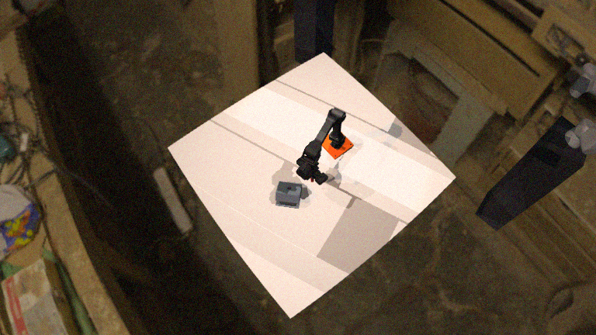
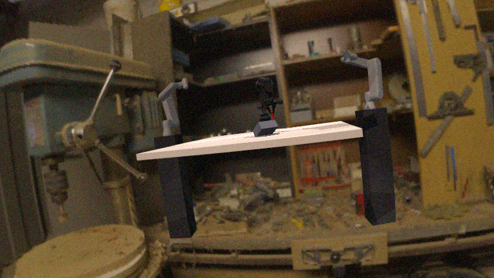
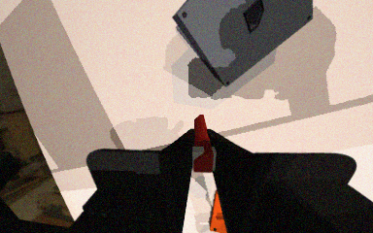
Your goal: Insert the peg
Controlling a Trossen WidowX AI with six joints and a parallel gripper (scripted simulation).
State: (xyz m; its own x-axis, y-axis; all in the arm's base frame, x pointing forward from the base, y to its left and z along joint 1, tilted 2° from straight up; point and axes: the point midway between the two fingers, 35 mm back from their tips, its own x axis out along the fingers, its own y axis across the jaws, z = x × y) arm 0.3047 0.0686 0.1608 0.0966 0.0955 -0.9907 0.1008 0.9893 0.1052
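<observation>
My gripper [image 1: 313,176] [image 2: 271,109] [image 3: 200,133] is shut on the red peg [image 1: 312,180] [image 2: 272,116] [image 3: 204,161], which shows flat sides. In the wrist view the peg is between the fingers, with one end pointing up the picture. Gripper and peg are above the table, beside the grey sloped panel block [image 1: 287,201] [image 2: 265,128] [image 3: 291,30] and not touching it. The dark hole [image 1: 289,188] [image 3: 254,16] in the panel's face has an angular outline in the wrist view. The fingers hide part of the peg.
The orange base plate [image 1: 336,153] [image 3: 218,216] of the arm lies on the white table [image 1: 246,138] [image 2: 226,146]. Dark pillars [image 1: 531,177] [image 2: 377,172] [image 2: 178,191] stand around the table. Shadows cross the table top.
</observation>
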